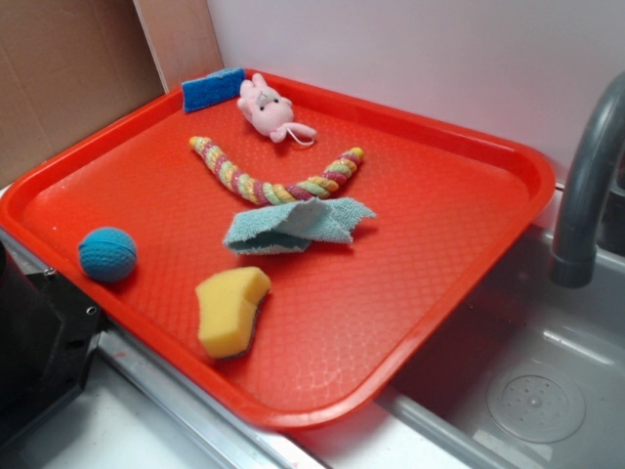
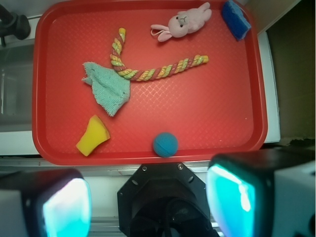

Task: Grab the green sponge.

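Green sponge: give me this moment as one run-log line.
phase: pre-approach | target: green sponge free on red tray, near front edge, beside teal cloth | pincer: open, above tray edge, empty | contact: none

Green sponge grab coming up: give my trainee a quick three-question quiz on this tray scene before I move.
1. True or false: the green sponge lies on top of the teal cloth.
2. Which item is nearest the green sponge on the red tray? A) blue sponge B) pink bunny C) teal cloth
3. Fill in: in the wrist view, the claw sits high above the tray's near edge, with its fingers spread ____.

Key
1. False: it rests on bare tray, apart from the cloth.
2. C. The blue ball is also close; the rope toy lies beyond the cloth.
3. Apart, holding nothing.
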Tool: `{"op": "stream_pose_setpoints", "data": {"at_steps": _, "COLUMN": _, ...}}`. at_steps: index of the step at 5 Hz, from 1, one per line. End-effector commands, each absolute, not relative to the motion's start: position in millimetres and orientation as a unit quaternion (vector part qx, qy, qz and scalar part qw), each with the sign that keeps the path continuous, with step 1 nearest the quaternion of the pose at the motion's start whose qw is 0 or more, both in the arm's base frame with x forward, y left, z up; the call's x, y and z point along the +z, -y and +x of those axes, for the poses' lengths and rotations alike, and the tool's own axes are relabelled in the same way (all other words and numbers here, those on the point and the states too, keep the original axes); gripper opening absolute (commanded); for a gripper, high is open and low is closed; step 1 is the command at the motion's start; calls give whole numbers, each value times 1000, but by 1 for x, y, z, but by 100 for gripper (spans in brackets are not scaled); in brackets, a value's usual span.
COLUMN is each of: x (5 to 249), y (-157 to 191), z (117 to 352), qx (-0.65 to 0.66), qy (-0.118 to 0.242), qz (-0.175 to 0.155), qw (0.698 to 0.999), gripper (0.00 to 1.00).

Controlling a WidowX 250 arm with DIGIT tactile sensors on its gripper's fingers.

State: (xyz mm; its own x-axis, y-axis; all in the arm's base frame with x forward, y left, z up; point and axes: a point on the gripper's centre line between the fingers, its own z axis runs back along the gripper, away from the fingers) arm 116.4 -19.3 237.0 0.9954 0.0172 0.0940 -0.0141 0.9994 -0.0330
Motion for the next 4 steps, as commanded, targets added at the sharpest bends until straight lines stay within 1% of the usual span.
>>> {"op": "stream_pose_setpoints", "data": {"at_steps": 1, "x": 237, "y": 19, "z": 116, "qx": 8, "qy": 47, "qz": -16, "qw": 999, "gripper": 100}}
{"op": "stream_pose_setpoints", "data": {"at_steps": 2, "x": 187, "y": 36, "z": 125, "qx": 131, "qy": 17, "qz": 16, "qw": 991, "gripper": 100}}
{"op": "stream_pose_setpoints", "data": {"at_steps": 3, "x": 139, "y": 85, "z": 133, "qx": 253, "qy": 56, "qz": -16, "qw": 966, "gripper": 100}}
{"op": "stream_pose_setpoints", "data": {"at_steps": 4, "x": 96, "y": 103, "z": 136, "qx": 313, "qy": 51, "qz": -35, "qw": 948, "gripper": 100}}
